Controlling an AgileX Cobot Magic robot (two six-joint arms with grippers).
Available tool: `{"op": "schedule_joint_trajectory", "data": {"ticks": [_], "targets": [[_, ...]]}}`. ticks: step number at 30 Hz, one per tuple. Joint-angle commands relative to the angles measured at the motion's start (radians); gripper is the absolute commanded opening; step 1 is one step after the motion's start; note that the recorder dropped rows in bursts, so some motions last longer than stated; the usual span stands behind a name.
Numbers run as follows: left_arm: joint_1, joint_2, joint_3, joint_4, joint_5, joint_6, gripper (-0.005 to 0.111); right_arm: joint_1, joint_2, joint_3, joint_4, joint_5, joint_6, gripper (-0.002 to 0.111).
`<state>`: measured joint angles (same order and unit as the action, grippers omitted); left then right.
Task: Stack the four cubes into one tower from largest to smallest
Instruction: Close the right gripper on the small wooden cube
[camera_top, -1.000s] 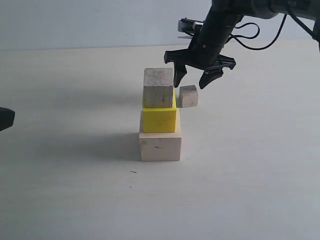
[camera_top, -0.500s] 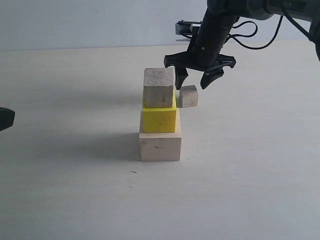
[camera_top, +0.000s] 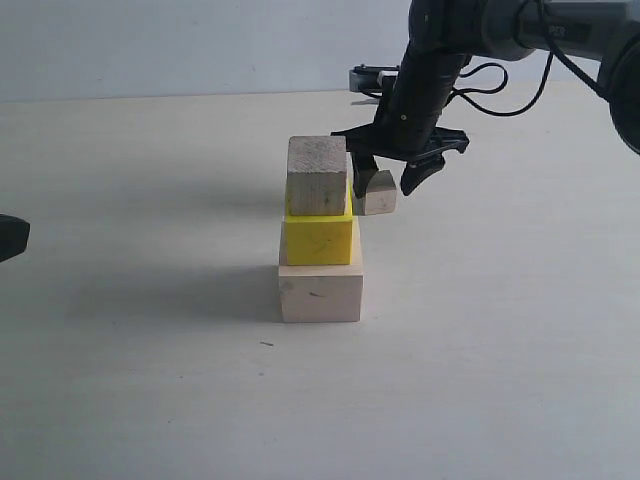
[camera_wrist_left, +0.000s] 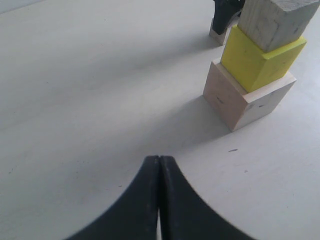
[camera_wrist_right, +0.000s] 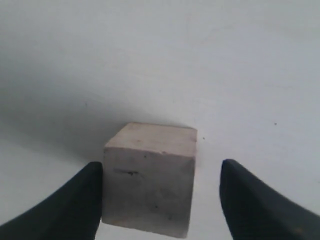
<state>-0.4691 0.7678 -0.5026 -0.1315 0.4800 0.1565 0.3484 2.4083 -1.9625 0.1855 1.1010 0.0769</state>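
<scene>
I see a stack of three blocks in the middle of the exterior view. The big pale block (camera_top: 320, 293) sits on the table (camera_top: 150, 390). The yellow block (camera_top: 318, 238) sits on top of it. The smaller wood block (camera_top: 317, 176) sits on top of the yellow one.

The tiniest block (camera_top: 380, 198) is on the table, just to the right of the stack and a bit behind it.

My right gripper (camera_top: 385, 187) hangs low over the tiniest block, with one finger on each side. The fingers are spread wide and hold nothing. One finger is right next to the block, and the other is apart from it.

My left gripper (camera_wrist_left: 159, 200) is closed tight with nothing in it. It is at the far left edge, well apart from the stack.
</scene>
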Motion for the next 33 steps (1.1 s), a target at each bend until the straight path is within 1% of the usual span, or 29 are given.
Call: {"op": "schedule_joint_trajectory", "data": {"ticks": [1, 13, 24, 28, 30, 31, 32, 33], "targets": [[0.005, 0.001, 0.002, -0.010, -0.006, -0.003, 0.000, 0.000, -0.004, 0.001, -0.022, -0.011, -0.034, 0.058], [0.005, 0.001, 0.002, -0.010, -0.006, -0.003, 0.000, 0.000, -0.021, 0.001, -0.029, -0.024, -0.053, 0.058], [0.005, 0.001, 0.002, -0.010, -0.006, -0.003, 0.000, 0.000, -0.021, 0.001, -0.021, -0.030, -0.123, 0.057], [0.005, 0.001, 0.002, -0.010, -0.006, -0.003, 0.000, 0.000, -0.021, 0.001, -0.002, -0.030, -0.157, 0.052], [0.005, 0.001, 0.002, -0.010, -0.006, -0.003, 0.000, 0.000, -0.021, 0.001, -0.002, -0.030, -0.157, 0.047], [0.005, 0.001, 0.002, -0.010, -0.006, -0.003, 0.000, 0.000, -0.023, 0.001, -0.002, -0.030, -0.157, 0.037], [0.005, 0.001, 0.002, -0.010, -0.006, -0.003, 0.000, 0.000, -0.025, 0.001, -0.002, -0.030, -0.157, 0.031], [0.005, 0.001, 0.002, -0.010, -0.006, -0.003, 0.000, 0.000, -0.035, 0.001, -0.002, -0.023, -0.157, 0.017]]}}
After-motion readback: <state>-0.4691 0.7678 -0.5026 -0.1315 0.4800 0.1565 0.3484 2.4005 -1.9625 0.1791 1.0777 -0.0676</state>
